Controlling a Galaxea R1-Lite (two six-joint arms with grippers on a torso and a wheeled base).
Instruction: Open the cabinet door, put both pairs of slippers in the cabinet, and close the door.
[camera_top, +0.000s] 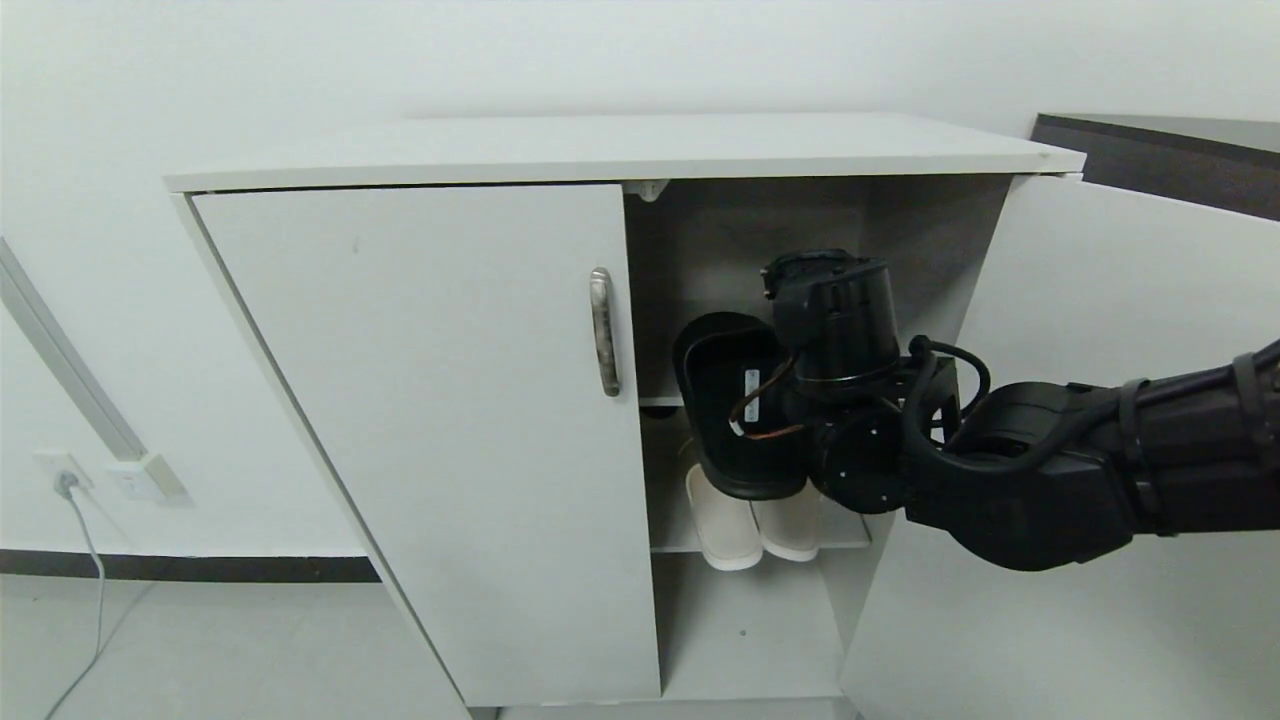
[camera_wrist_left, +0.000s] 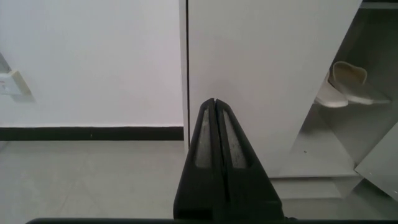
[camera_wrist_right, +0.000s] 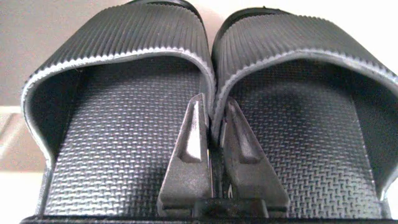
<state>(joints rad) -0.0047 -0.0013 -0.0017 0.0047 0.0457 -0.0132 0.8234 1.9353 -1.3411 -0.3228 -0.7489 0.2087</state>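
Right gripper (camera_wrist_right: 211, 107), fingers clamped on the adjoining inner walls of the black slippers (camera_wrist_right: 118, 143); judged step: setting the pair on the cabinet shelf (camera_top: 660, 401) beyond the fingertips, above the white slippers (camera_top: 752, 525); level the soles and release only once they rest. Left gripper (camera_wrist_left: 214, 109), fingers together on nothing, faces the shut door (camera_wrist_left: 261, 62); whether the black soles touch the shelf cannot be told, as the wrist hides them.

- Centre frame: a white cabinet (camera_top: 620, 150) stands on the grey floor (camera_top: 250, 650), against the wall.
- Lower centre, inside the open right half: a pair of white slippers (camera_top: 755, 525) lies side by side on the middle shelf (camera_top: 672, 520), ends reaching its front edge.
- Below: the cabinet's bottom board (camera_top: 745, 630).
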